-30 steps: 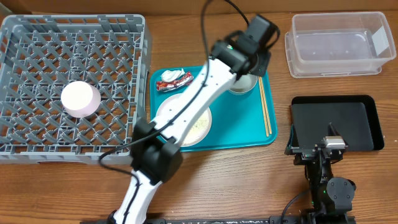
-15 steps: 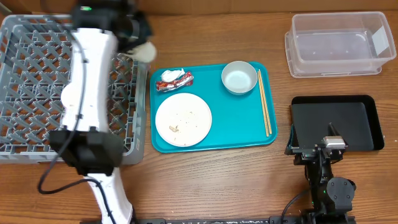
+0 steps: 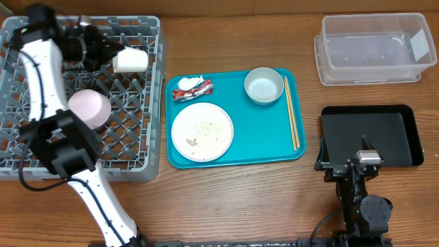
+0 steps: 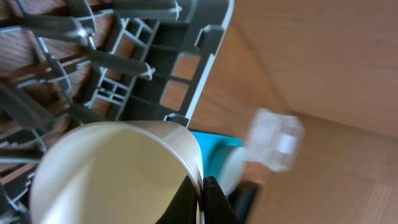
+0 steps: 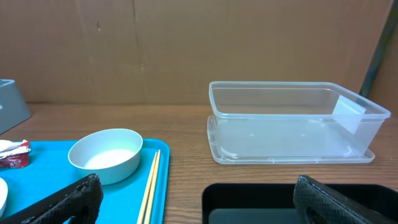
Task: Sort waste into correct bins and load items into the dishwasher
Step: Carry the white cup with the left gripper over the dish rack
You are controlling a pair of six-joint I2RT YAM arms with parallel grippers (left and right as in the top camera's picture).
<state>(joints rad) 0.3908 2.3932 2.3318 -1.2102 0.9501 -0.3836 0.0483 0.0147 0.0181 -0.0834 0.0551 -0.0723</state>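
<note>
My left gripper (image 3: pixel 113 56) is shut on the rim of a cream cup (image 3: pixel 130 60) and holds it on its side over the back of the grey dish rack (image 3: pixel 147 147). In the left wrist view the jaws pinch the wall of the cup (image 4: pixel 118 168) above the rack (image 4: pixel 155 62). A pink cup (image 3: pixel 89 107) sits in the rack. The teal tray (image 3: pixel 254 140) holds a dirty white plate (image 3: pixel 202 132), a pale bowl (image 3: pixel 264 86), chopsticks (image 3: pixel 291 113) and a red-white wrapper (image 3: pixel 192 88). My right gripper (image 5: pixel 205 208) is open and empty, low at the front right (image 3: pixel 358 165).
A clear plastic container (image 3: pixel 374 48) stands at the back right, and also shows in the right wrist view (image 5: pixel 292 124). A black bin (image 3: pixel 370 137) lies in front of it, just ahead of my right gripper. The rack fills the left side.
My left arm swung from the tray across to the rack carrying the cream cup, which has moved left from the rack's right edge to over its back. The right arm has not moved.
</note>
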